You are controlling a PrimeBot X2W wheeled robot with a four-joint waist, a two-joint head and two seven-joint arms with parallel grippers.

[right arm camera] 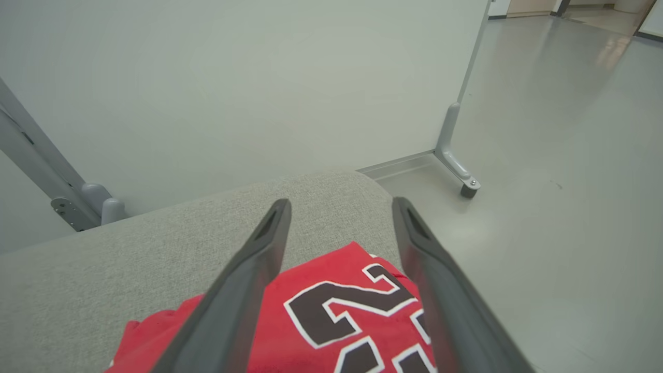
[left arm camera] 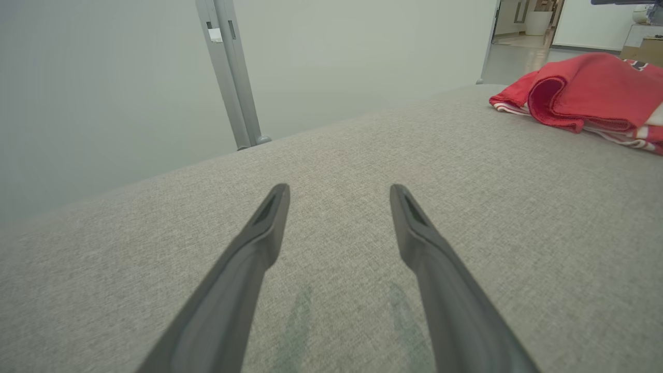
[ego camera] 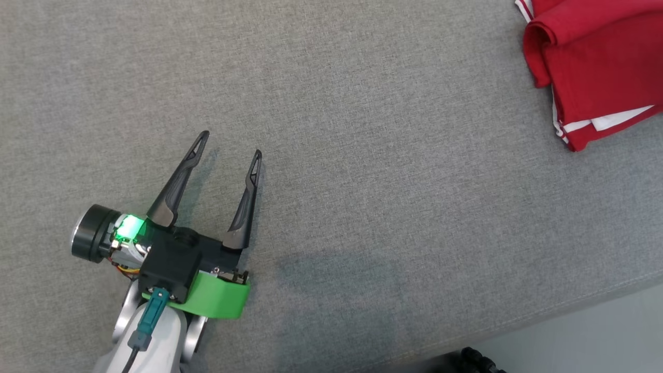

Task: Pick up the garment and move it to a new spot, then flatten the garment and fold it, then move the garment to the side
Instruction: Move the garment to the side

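Red folded jersey (ego camera: pixel 595 67), white-trimmed, lies at right corner of grey upholstered surface (ego camera: pixel 362 155). Right gripper (right arm camera: pixel 340 203) hovers above, jaws spread, empty; left gripper (ego camera: pixel 231 143) spread too, well apart. Set-aside looks done; next: lift clear, no snagging.

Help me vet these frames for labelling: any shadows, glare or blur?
Head view: soft shadow on the grey surface beside the left gripper. Left wrist view: faint shadows under its fingers. Right wrist view: garment sharp, floor sheen at top right.
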